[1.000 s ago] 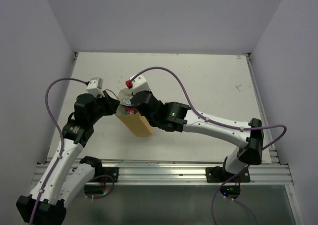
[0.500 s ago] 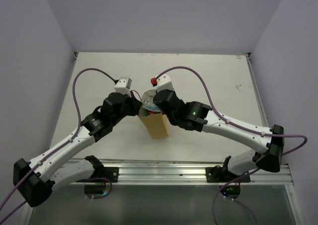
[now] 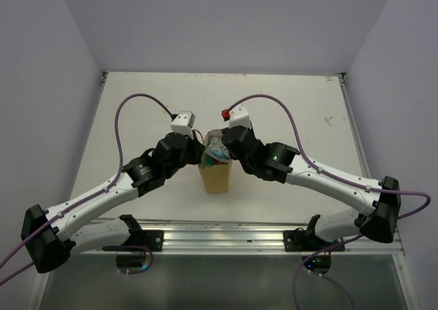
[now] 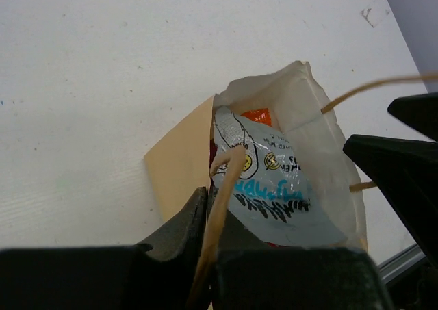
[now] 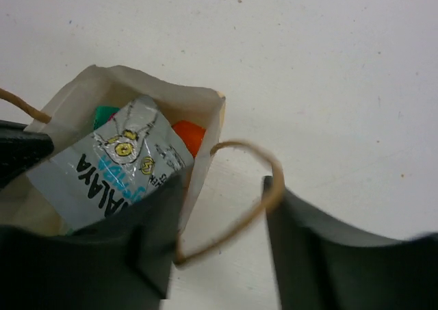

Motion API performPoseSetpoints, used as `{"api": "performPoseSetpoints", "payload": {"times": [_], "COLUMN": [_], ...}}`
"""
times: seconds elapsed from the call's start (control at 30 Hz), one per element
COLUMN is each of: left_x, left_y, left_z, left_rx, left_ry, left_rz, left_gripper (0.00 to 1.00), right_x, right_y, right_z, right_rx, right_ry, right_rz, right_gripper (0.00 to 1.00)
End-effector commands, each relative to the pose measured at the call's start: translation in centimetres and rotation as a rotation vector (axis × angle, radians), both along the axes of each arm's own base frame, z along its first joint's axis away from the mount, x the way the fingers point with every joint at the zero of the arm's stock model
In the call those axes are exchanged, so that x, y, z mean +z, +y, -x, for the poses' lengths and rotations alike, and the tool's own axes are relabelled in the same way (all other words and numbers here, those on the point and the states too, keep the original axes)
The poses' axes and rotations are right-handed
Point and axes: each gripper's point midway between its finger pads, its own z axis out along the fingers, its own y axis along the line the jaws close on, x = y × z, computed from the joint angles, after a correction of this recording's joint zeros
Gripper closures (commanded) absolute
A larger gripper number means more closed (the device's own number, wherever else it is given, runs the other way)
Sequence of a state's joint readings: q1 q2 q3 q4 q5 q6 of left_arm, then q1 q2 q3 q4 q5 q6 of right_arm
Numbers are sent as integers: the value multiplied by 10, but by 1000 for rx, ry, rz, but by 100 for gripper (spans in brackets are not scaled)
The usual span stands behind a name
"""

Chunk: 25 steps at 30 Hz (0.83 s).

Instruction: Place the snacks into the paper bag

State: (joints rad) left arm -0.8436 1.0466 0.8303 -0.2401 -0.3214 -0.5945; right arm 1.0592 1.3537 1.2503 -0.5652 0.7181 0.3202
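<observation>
Well, the tan kraft paper bag (image 3: 216,175) stands upright on the matte white desk (image 3: 294,111), mouth open. Inside, a crinkly silvery-blue packet (image 4: 274,187) lies over a red packet (image 4: 257,116) and a teal bag (image 5: 104,114). The left claw (image 4: 211,211) pinches 1 twine handle (image 4: 226,170). The right claw (image 5: 226,221) gapes apart, straddling the opposite wall.

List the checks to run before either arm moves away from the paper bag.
1. Paper bag upright on the table: ok.
2. Silvery-blue packet inside the bag: ok.
3. Orange-red packet and teal packet beneath it: ok.
4. Fourth snack inside: cannot tell.
5. Left tool clear of its handle: not ok, it looks shut on it.
6. Right tool clear of the other handle: not ok, the loop lies between its open jaws.
</observation>
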Motion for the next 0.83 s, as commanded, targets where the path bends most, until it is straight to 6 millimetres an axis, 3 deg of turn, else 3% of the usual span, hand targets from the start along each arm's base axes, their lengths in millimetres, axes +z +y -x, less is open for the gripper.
{"api": "performPoseSetpoints", "payload": {"times": [0.0, 0.03, 0.1, 0.13, 0.23, 0.33, 0.4, 0.43, 0.5, 0.57, 0.67, 0.8], "left_x": [48, 56, 75, 87, 123, 156, 174, 171, 185, 186, 177, 159], "left_y": [-14, -16, -17, -20, -27, -28, -16, -7, 34, 78, 109, 112], "left_z": [-10, -10, -9, -11, -10, -7, -6, -5, -6, -3, 0, -11], "left_rx": [12, 9, 1, -5, -49, -50, -1, 26, 183, 342, 436, 399], "left_ry": [-111, -137, -202, -240, -327, -403, -437, -430, -461, -480, -493, -459], "left_rz": [113, 124, 117, 133, 161, 199, 204, 176, 165, 111, 22, -48], "left_gripper": [92, 74, 58, 46, 31, 26, 26, 26, 26, 22, 16, 4], "right_x": [20, 22, 35, 41, 62, 85, 91, 102, 106, 113, 103, 98], "right_y": [-3, -4, -2, -4, -6, -23, -39, -53, -76, -104, -131, -155], "right_z": [-4, -4, -3, -3, 0, 4, 7, 6, 11, 13, 20, 31], "right_rx": [-32, -25, -4, 6, 39, 6, -37, -98, -157, -260, -333, -387], "right_ry": [-52, -57, -86, -102, -144, -193, -199, -223, -228, -265, -273, -267], "right_rz": [-81, -78, -117, -115, -160, -198, -180, -188, -140, -109, -35, -47], "right_gripper": [45, 30, 22, 9, 9, 9, 7, 8, 9, 9, 8, 8]}}
